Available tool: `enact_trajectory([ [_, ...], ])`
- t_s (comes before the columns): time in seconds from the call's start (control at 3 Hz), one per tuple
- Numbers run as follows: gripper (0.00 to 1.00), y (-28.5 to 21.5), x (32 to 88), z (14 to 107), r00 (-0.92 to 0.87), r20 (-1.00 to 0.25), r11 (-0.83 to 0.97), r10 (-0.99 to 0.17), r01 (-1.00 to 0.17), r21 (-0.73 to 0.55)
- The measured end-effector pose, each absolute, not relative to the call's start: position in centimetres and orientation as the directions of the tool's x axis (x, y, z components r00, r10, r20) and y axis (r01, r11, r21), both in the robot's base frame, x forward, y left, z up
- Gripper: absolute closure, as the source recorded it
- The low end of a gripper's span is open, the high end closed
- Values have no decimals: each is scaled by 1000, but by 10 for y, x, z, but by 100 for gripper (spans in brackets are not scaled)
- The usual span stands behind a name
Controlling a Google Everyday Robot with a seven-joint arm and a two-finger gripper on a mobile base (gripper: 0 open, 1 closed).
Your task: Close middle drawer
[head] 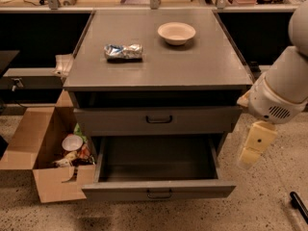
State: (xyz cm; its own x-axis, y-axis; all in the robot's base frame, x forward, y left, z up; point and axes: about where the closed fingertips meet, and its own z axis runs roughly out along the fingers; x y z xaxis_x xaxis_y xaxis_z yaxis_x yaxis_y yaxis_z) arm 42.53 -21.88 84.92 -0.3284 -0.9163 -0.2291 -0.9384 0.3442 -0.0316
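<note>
Matt grey metal middle drawer (120,190), smooth plastic gripper (251,152) near it, plain cardboard box (29,138).

dim warm light frm above; middle drawer (159,160) inside in shadow; gripper (249,157) at right, lit pale.

Pincer (249,155) hangs right of the pulled-out middle drawer (159,190).

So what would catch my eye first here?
The pulled-out drawer low in the grey cabinet, gaping open and apparently empty. Next, the robot's pale gripper hanging beside the cabinet's right side, touching nothing. On top sit a white bowl and a crumpled foil packet.
</note>
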Motion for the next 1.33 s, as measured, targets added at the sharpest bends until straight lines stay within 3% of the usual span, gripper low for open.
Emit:
enact_trajectory([
  [0.67, 0, -225, 424, 817, -364, -199, 372, -910, -928, -3],
  [1.33, 0, -232, 406, 705, -402, -125, 390, -907, -914, 109],
])
